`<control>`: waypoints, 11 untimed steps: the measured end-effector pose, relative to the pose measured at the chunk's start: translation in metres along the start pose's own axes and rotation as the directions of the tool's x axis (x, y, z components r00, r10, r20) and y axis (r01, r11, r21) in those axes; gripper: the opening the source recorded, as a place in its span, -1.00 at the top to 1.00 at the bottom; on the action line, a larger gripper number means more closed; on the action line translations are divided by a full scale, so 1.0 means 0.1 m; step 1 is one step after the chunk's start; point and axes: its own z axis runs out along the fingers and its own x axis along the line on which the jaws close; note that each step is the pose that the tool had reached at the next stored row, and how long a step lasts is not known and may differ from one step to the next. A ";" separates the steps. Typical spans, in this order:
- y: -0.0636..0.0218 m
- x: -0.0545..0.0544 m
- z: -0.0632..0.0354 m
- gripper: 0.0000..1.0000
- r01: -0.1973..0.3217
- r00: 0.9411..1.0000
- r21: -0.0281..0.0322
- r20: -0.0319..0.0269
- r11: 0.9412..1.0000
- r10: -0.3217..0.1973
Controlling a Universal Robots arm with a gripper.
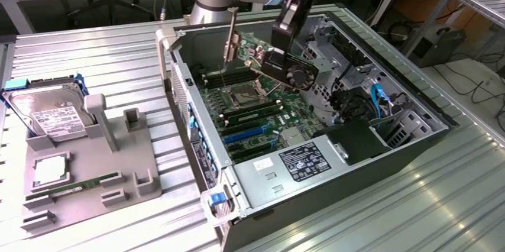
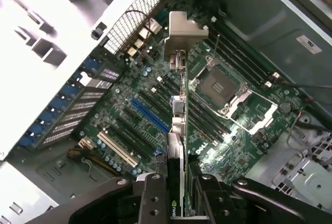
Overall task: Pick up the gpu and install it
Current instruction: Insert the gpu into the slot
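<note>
Robot arm's tool [image 2: 179,198], clamped on the gpu [image 1: 289,70], holds the card above the motherboard [image 1: 251,109] inside an open computer case [image 1: 316,204] lying on a ribbed metal counter [image 1: 94,57]. The card's pale bracket [image 1: 231,42] points toward the exterior view's left. White "NVIDIA" lettering shows on the held card in the wrist view. At the exterior view's left, a hard drive [image 1: 51,113] in a grey holder [image 1: 118,163] carries a white label, its print too small to read.
</note>
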 end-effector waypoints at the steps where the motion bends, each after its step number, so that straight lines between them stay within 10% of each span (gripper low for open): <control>1: 0.000 0.00 0.001 0.47 0.021 1.000 0.000 -0.001 1.000 -0.021; 11: -0.001 0.00 0.021 0.47 0.226 0.974 -0.001 -0.007 0.974 -0.226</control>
